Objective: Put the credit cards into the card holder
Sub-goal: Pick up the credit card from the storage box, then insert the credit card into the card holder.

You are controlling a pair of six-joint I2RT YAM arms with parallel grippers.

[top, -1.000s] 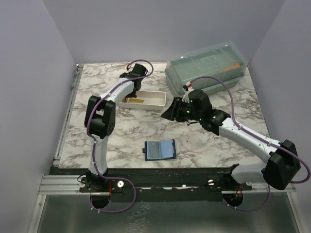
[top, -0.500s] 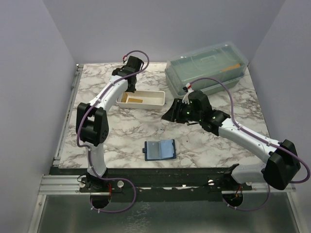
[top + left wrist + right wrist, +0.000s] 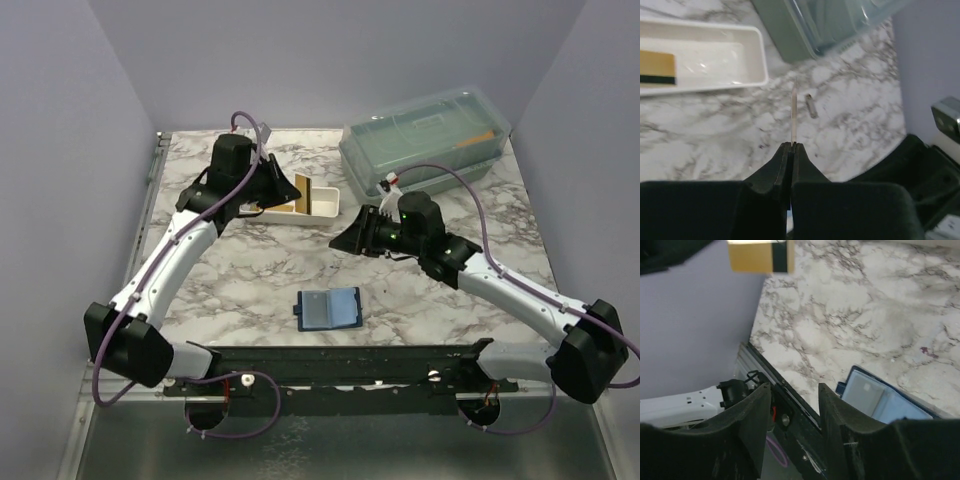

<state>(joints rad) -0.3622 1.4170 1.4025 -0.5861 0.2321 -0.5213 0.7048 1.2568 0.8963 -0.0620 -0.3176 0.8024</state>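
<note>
Layout, table (image 3: 250, 270) seen from above. Card holder (image 3: 329, 309) lay front-centre; tray (image 3: 325, 205) behind it, to the left, w/ one card (image 3: 657, 66) inside — box (image 3: 425, 140) at rear right. Second card (image 3: 794, 112) sat in left gripper (image 3: 791, 146) by tray's right end; right gripper (image 3: 794, 390) hung btwn tray & holder.

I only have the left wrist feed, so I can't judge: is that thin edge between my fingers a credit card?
Observer: Yes. The right wrist view shows its face: an orange-tan credit card with a dark stripe, in the shut left gripper.
Operator: Where is the card holder?
Observer: The card holder lies open on the marble table, near its front edge.
Operator: Right gripper?
Observer: The right gripper is open, empty, beyond the holder.
</note>
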